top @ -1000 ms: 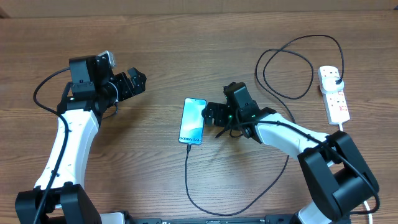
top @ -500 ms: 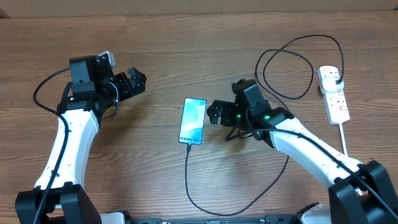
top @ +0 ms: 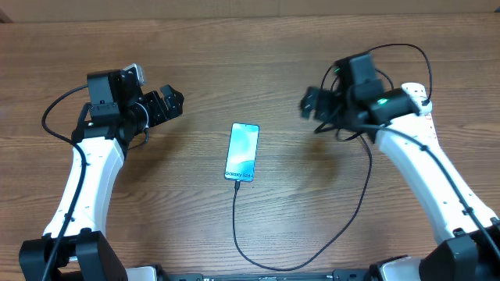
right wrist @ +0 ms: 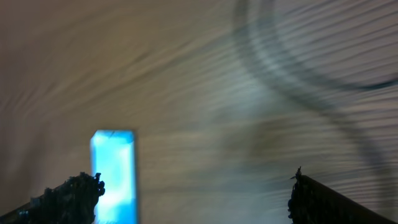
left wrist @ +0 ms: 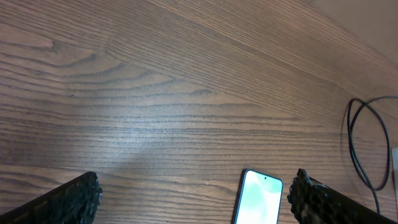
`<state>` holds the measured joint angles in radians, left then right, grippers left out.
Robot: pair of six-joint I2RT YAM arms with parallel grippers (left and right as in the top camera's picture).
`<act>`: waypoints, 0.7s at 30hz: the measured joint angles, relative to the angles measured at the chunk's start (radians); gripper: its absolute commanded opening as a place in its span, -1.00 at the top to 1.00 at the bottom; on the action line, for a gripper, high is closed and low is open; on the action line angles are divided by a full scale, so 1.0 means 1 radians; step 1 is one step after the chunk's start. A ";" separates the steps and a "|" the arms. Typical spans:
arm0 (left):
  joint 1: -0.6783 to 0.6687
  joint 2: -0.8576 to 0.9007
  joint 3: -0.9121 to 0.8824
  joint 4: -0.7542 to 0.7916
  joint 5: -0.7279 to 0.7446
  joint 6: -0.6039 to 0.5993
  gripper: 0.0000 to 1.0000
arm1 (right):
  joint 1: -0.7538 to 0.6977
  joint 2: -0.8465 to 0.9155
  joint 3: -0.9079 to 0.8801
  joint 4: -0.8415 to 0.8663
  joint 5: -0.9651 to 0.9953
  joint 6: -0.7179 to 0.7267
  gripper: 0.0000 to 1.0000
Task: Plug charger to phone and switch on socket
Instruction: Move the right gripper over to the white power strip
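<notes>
The phone (top: 242, 152) lies flat mid-table with its blue screen lit. The charger (top: 235, 222), a thin black cable, meets the phone's near edge, loops along the table front and runs back right towards the socket (top: 416, 90). My right arm hides most of the socket. My right gripper (top: 311, 113) hangs open and holds nothing, right of the phone and left of the socket. Its blurred wrist view shows the phone (right wrist: 114, 174) by the left finger. At the back left my left gripper (top: 173, 100) is open with nothing in it, and the phone (left wrist: 258, 199) shows near its right finger.
The charger's slack forms a big loop (top: 359, 78) at the back right, under and round my right wrist. That same loop (left wrist: 360, 143) shows at the right edge of the left wrist view. Bare wooden table (top: 195, 47) surrounds everything.
My right gripper has drawn away from the phone's right side, swinging right and towards the back near the socket, and opened slightly wider. The left arm has not moved.
</notes>
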<state>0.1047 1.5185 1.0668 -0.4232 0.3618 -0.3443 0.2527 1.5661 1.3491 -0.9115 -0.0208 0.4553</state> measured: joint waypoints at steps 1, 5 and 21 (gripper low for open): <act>0.000 0.000 0.000 0.000 0.000 0.000 -0.99 | -0.033 0.000 0.010 -0.008 0.026 -0.003 -1.00; 0.000 0.000 0.000 0.000 0.000 0.000 -1.00 | -0.164 0.000 0.013 -0.047 0.092 -0.008 -1.00; 0.000 0.000 0.000 0.000 0.000 0.000 -0.99 | -0.570 0.000 -0.015 -0.095 0.144 0.018 -0.99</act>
<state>0.1047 1.5185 1.0668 -0.4229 0.3618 -0.3443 -0.3172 1.5665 1.3342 -1.0069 0.1230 0.4736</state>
